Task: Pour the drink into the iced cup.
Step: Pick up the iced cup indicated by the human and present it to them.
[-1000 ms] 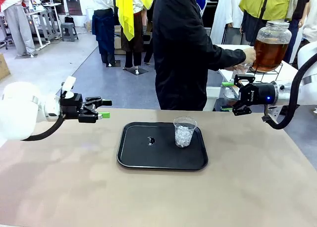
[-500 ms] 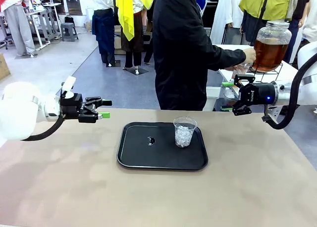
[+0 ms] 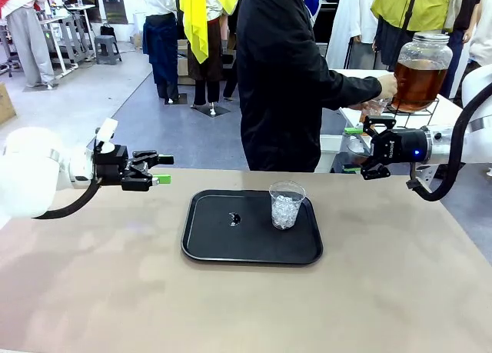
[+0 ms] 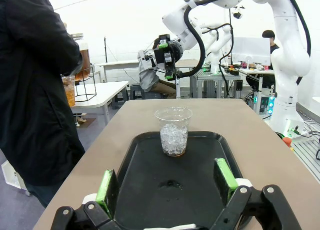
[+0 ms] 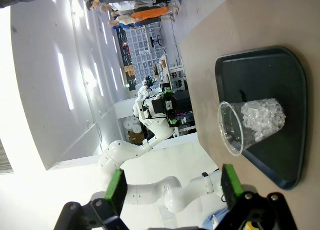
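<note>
Movement hasn't been seen lately: left claw (image 3: pixel 164 169) and right claw (image 3: pixel 352 149) kept released, iced cup (image 3: pixel 287 205) unfilled, drink (image 3: pixel 415 84) left in jar (image 3: pixel 434 53)

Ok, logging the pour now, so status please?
Left tool, right tool open, empty. Iced cup upright on tray. Drink in far jar, person's hand at it. Nothing blocks the cup.

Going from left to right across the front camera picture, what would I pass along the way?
Left end effector → cup of ice → right end effector → jar of amber drink
</note>
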`<state>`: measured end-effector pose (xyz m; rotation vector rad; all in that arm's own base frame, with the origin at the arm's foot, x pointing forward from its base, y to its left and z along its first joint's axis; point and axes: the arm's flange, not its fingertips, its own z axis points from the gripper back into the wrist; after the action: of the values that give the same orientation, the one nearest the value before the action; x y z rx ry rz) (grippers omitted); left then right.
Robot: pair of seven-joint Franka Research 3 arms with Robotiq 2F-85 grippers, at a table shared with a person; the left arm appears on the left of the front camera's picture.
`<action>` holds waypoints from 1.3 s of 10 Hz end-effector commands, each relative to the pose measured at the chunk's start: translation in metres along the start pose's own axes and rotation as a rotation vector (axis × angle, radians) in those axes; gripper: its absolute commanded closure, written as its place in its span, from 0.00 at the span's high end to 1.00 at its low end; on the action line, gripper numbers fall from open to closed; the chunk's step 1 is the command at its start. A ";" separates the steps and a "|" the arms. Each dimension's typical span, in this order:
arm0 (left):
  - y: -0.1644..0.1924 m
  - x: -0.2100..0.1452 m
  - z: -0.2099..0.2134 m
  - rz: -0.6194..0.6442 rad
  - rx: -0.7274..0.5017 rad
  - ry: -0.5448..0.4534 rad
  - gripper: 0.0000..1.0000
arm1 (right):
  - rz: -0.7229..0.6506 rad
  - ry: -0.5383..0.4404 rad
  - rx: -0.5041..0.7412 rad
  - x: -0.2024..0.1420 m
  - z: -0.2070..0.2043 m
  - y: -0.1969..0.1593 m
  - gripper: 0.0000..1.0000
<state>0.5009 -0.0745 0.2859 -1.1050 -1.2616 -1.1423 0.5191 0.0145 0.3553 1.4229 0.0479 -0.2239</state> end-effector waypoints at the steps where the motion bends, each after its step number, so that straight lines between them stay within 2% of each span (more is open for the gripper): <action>1: 0.000 0.002 -0.001 -0.004 0.001 0.003 1.00 | 0.001 -0.001 0.002 0.000 0.000 0.001 1.00; 13: 0.000 0.002 -0.001 -0.004 0.001 0.003 1.00 | 0.001 -0.001 0.002 0.000 0.000 0.001 1.00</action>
<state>0.5009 -0.0745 0.2859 -1.1050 -1.2616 -1.1423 0.5191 0.0145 0.3553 1.4229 0.0479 -0.2239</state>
